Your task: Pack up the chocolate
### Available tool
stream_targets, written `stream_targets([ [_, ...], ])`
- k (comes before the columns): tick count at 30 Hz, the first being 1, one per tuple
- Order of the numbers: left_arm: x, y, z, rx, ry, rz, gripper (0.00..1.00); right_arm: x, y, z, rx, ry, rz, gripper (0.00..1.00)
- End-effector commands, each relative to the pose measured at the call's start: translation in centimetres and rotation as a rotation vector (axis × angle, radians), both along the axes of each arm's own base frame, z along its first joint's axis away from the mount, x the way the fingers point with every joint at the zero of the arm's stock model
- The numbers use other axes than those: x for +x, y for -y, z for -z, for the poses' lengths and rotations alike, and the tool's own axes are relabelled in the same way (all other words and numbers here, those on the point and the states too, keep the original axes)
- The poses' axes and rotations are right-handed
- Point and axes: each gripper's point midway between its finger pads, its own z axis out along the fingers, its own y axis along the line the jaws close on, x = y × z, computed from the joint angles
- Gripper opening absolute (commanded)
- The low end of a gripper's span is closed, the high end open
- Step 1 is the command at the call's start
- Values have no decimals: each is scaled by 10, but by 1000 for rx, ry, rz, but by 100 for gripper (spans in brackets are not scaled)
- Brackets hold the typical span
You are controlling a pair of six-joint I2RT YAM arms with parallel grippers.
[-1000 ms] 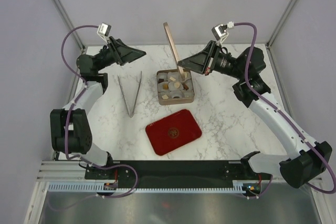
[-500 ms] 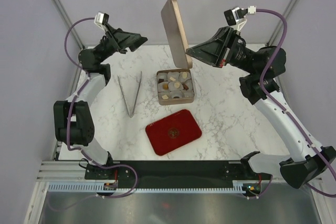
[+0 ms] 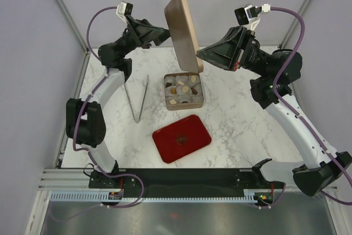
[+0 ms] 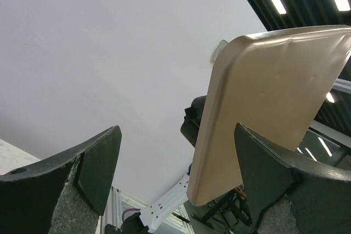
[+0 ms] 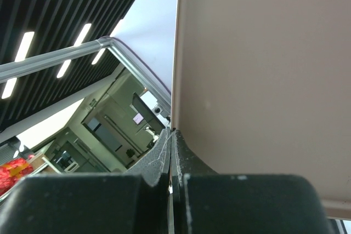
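Right end effector (image 3: pixel 199 54) clamps the tan metal lid (image 3: pixel 183 28) upright over the square tin (image 3: pixel 166 99) of chocolate pieces (image 3: pixel 181 87) — left end effector (image 3: pixel 164 33) apart, just left of it.

Raised lid (image 3: pixel 183 28): matte rose-gold. Tin (image 3: pixel 184 106): the same metallic tan, holding dark brown, tan and cream chocolates (image 3: pixel 181 87) in grey-white cups (image 3: pixel 186 100). Near tray (image 3: pixel 195 130): glossy red, small gold centre emblem. Tongs (image 3: pixel 137 117): silver. Table (image 3: pixel 236 125): white marble, grey veining.
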Motion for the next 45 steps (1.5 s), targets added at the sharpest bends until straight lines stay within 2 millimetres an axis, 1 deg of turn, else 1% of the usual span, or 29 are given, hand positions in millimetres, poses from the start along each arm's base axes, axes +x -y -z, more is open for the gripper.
stream_targets([
  [1,-69,-6,-36,-119,392,31,91,-19,10,-19,82,81,-32,0],
  [3,-74,-2,-37,-125,396,41,91,-17,8,-16,83,75,-36,0],
  [6,-88,5,-42,-129,419,72,91,-7,4,-7,72,50,-33,0],
  [7,-89,5,-43,-131,416,74,90,-6,3,-6,74,52,-38,0],
  [8,-90,5,-43,-134,413,74,89,-2,1,1,72,24,-51,0],
  [10,-92,2,-42,-138,402,67,86,0,-1,9,78,23,-66,0],
  [11,-92,2,-41,-137,398,66,85,5,-3,17,71,0,-70,0],
  [15,-94,1,-32,-121,378,60,79,26,-8,39,45,-62,-59,0],
  [16,-92,2,-26,-116,361,57,77,27,-7,41,52,-58,-59,0],
  [19,-93,-1,-23,-113,348,45,71,42,-2,53,40,-99,-40,0],
  [20,-95,-2,-22,-111,346,46,70,52,2,60,33,-113,-15,0],
  [23,-90,-8,-18,-110,308,37,60,76,10,77,-11,-152,42,0],
  [24,-84,-11,-12,-111,276,25,56,83,11,83,-26,-166,59,0],
  [25,-80,-13,-8,-111,245,26,51,93,11,93,-57,-183,88,0],
  [26,-77,-15,-4,-113,224,19,48,102,15,102,-76,-198,112,0],
  [27,-69,-16,6,-107,185,7,44,109,14,111,-97,-209,126,1],
  [28,-66,-15,13,-101,168,4,42,117,14,121,-127,-220,149,4],
  [29,-64,-15,18,-95,158,0,40,120,14,131,-153,-216,158,16],
  [30,-62,-12,31,-74,144,-5,39,130,12,148,-198,-272,170,21],
  [31,-59,-11,37,-65,130,-8,37,139,15,163,-233,-271,208,25],
  [32,-57,-11,43,-64,114,-15,36,144,16,174,-253,-297,220,30],
  [34,-51,-10,60,-46,70,-20,32,152,20,195,-283,-341,242,32],
  [36,-47,-8,72,-28,43,-17,28,159,22,209,-311,-349,269,35],
  [38,-42,-7,84,-17,11,-17,27,164,24,223,-349,-340,298,36],
  [40,-40,-7,92,-2,0,-19,26,170,26,239,-394,-373,325,33],
  [41,-39,-6,101,14,-11,-18,26,172,27,245,-414,-375,342,28],
  [42,-39,-5,104,21,-7,-21,26,174,28,258,-455,-388,357,26],
  [43,-37,-5,109,28,-19,-22,26,177,29,263,-471,-392,378,24],
  [45,-33,-7,122,51,-37,-30,27,179,30,271,-487,-397,380,16],
])
